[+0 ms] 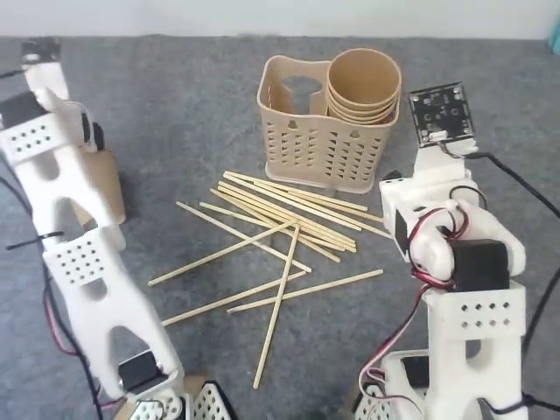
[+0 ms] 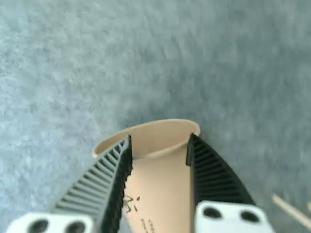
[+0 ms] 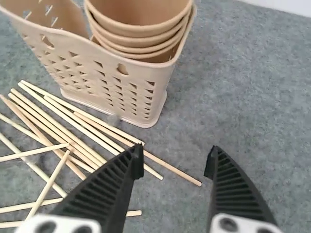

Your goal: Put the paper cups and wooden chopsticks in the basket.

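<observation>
Matt beige perforated plastic basket [image 1: 319, 149], smooth dull tan paper cups [image 1: 363, 83], pale bare wooden chopsticks [image 1: 280, 219], rough fuzzy grey cloth table cover [image 1: 175, 105], matt white plastic arms [image 1: 87, 271], black ribbed plastic gripper fingers [image 3: 104, 187]

Grey carpet [image 1: 175, 131] under soft, even light
Its fuzzy pile spreads wide. Along the far edge runs a pale wall [image 1: 175, 16], with a teal sliver [image 1: 556, 35] at one corner.

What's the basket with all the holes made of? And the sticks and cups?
The basket looks like beige moulded plastic: smooth, with neat rows of holes. The chopsticks look like pale bare wood, thin and matte. The paper cups seem to be brown matte paper with thin rolled rims.
</observation>
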